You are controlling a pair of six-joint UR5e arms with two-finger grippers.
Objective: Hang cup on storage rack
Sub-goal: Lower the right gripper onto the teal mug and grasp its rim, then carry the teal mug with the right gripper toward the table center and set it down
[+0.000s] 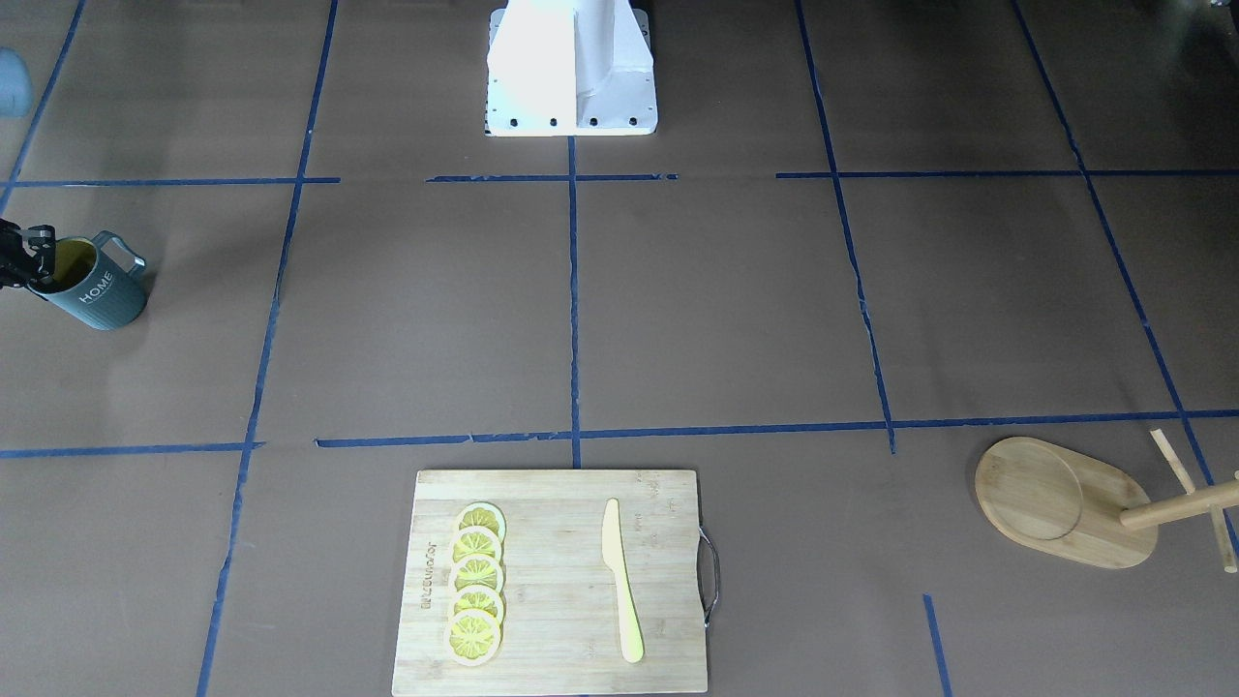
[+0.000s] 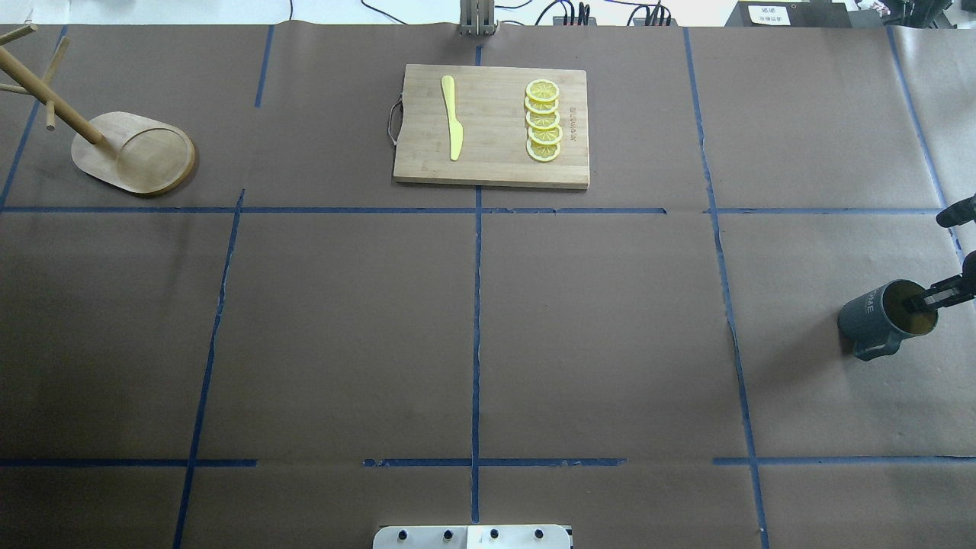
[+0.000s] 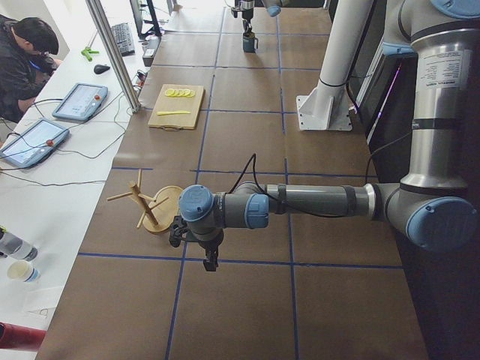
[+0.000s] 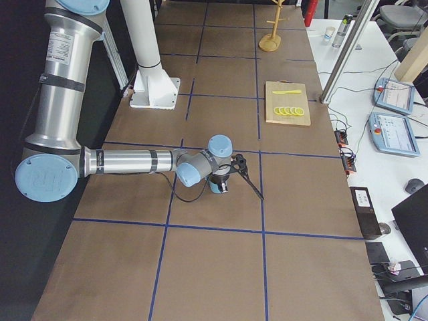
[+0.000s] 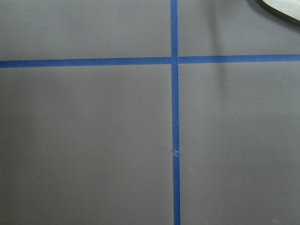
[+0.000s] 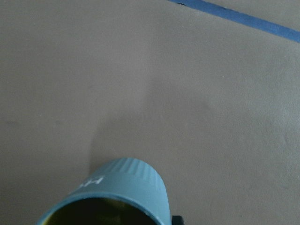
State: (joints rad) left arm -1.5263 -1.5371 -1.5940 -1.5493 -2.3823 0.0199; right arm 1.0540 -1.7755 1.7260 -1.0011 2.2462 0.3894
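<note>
Desk (image 2: 610, 343) is showing flat matte brown paper, taped off with blue lines into a grid of rectangles. Two grey metal arms with blue joint caps are reaching out low over it.

Left arm (image 3: 315, 201) is hanging its tool (image 3: 212, 262) beside the rack. Only the side view is catching it, so I cannot tell whether it is open or clenched.

One rectangular bamboo cutting board (image 2: 496, 164) with one wire metal handle (image 2: 393, 122) is lying at the far middle.

One storage rack (image 2: 88, 152) is standing at the far left corner: light bamboo, flat oval base with a round recess, round post, thin cross pegs. The peg count is not readable.

One cup (image 2: 869, 316) is sitting upright at the right end, well apart from the rack. It is ribbed and dark teal-grey with a yellow inside, white lettering and a squarish loop handle. Right tool (image 2: 932, 296) is grasping its rim wall, one finger inside.

One pale yellow knife (image 2: 453, 118) is lying on the board. Five round lemon slices (image 2: 543, 122) are overlapping in one row beside it.
</note>
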